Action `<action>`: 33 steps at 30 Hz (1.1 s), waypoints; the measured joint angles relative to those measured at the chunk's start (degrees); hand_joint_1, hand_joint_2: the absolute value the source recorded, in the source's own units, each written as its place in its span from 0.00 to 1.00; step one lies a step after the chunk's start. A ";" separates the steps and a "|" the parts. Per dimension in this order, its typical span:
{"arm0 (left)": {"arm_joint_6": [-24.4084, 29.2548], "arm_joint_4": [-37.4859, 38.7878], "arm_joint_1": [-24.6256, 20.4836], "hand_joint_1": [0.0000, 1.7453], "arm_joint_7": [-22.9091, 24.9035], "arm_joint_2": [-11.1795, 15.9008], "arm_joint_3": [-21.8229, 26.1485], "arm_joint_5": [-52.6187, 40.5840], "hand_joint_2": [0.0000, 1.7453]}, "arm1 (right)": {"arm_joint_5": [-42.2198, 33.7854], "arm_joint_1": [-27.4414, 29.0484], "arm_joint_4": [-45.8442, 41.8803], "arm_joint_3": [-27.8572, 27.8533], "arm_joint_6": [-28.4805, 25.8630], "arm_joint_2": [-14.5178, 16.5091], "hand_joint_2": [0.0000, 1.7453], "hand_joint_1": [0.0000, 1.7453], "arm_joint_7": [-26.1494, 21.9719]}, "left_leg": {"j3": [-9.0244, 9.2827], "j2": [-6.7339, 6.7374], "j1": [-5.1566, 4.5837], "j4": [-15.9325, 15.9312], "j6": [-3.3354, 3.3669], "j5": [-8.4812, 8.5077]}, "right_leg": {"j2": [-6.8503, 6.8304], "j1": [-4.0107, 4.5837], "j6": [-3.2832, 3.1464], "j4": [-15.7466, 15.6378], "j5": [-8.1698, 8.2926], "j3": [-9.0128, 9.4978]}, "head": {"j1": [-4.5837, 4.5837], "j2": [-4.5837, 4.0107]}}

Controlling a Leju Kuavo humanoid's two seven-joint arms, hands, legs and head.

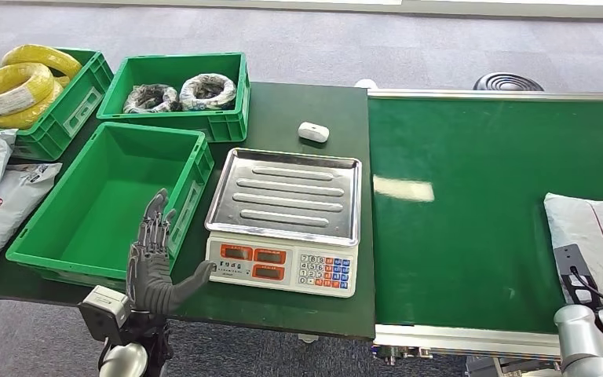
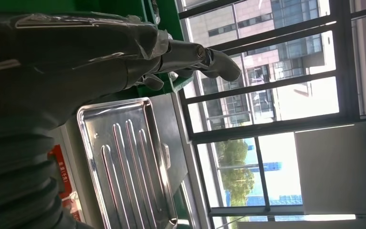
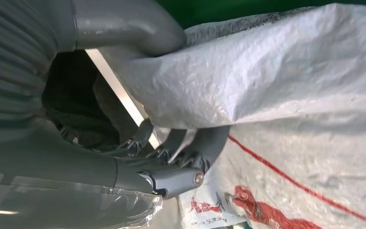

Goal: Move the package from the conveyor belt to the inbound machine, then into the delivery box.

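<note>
Step in hand was the pickup: package [image 1: 594, 228] lay on the conveyor belt [image 1: 471, 204], at its right edge near the front corner, not yet lifted as far as I could judge. Right hand [image 3: 138, 143] was on its near edge. In the right wrist view the thumb sat over the top of the white bag and the fingers [image 3: 190, 152] curled under the edge, so it read as a grip on the package, with the bag's skin bunched between them.

Left hand [image 1: 155, 263] was idle at the worktop's front edge, between the empty green crate [image 1: 27, 239] and the scale [image 1: 283, 263], fingers spread, holding nothing.

Scale's steel pan [image 1: 286, 192] was bare; I took that as the inbound machine. The empty crate at the worktop's front left looked like the delivery box, though that's a guess.

Next move, as I judged it: lift clear of the belt, carry left across the belt's left edge, set the bag flat on the pan. The bag looked soft and slack, so the free end would likely sag, and it needed enough height to clear the pan rim. The small white device [image 1: 313, 131] behind the scale was well out of the path.
</note>
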 joint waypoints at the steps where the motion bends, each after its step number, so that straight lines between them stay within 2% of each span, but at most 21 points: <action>1: 0.08 0.00 0.00 0.00 0.00 0.00 -0.01 -0.03 1.00 | -0.03 0.00 0.00 -0.11 -0.01 0.00 1.00 1.00 -0.27 | 0.00 0.00 0.00 0.00 0.00 0.00 | 0.00 0.00 0.00 0.00 0.00 0.00 | 0.00 0.00; 7: 0.30 0.00 0.15 0.00 -0.01 0.00 -0.02 -0.60 1.00 | -0.48 -0.05 -0.05 -0.70 -0.05 0.21 1.00 1.00 -1.81 | 0.00 -0.01 0.00 0.00 0.00 0.00 | -0.02 0.00 0.00 0.00 0.00 0.02 | 0.01 0.01; 11: 0.57 -0.03 0.37 0.00 -0.14 0.00 -0.02 -0.84 1.00 | -1.94 -0.11 -0.61 -1.16 -1.88 0.90 1.00 1.00 -5.69 | -0.01 -0.01 0.00 -0.01 0.00 0.00 | -0.02 0.01 0.00 0.01 0.00 0.05 | 0.00 0.01; 15: 0.89 -0.13 0.53 0.00 -0.48 0.00 -0.01 -1.37 1.00 | -7.91 -1.06 -2.84 -1.69 -3.43 2.90 1.00 1.00 -16.80 | 0.01 0.08 0.00 -0.01 0.00 0.01 | 0.02 0.02 -0.01 0.03 0.01 0.07 | 0.00 0.00; 20: 2.33 -0.49 0.62 0.00 -1.15 0.00 0.05 -1.72 1.00 | -19.92 -2.61 -9.81 -0.59 -4.37 7.64 1.00 1.00 -30.84 | 0.03 0.03 0.01 -0.01 0.03 0.09 | -0.05 0.02 -0.01 0.04 0.01 0.11 | 0.01 0.00; 23: 3.25 -0.85 0.67 0.00 -1.69 0.00 0.19 -1.79 1.00 | -28.40 -2.17 -16.84 2.99 -3.97 11.42 1.00 1.00 -36.30 | 0.04 0.06 0.01 -0.02 0.03 0.10 | -0.02 0.04 -0.01 0.06 0.01 0.08 | -0.01 0.01; 26: 3.78 -1.14 0.62 0.00 -2.05 0.00 0.49 -1.81 1.00 | -33.84 -1.65 -23.75 8.48 -4.18 15.09 1.00 1.00 -39.46 | 0.03 0.09 0.03 -0.02 0.03 0.11 | 0.01 0.05 -0.02 0.08 0.01 0.02 | 0.00 0.01; 33: 3.77 -1.18 0.11 0.00 -2.44 0.00 1.14 -1.85 1.00 | -36.40 -1.06 -35.90 22.61 -7.91 21.39 1.00 1.00 -41.83 | 0.00 0.08 0.04 -0.02 0.00 0.13 | -0.02 0.05 -0.03 0.09 0.00 -0.01 | 0.01 0.00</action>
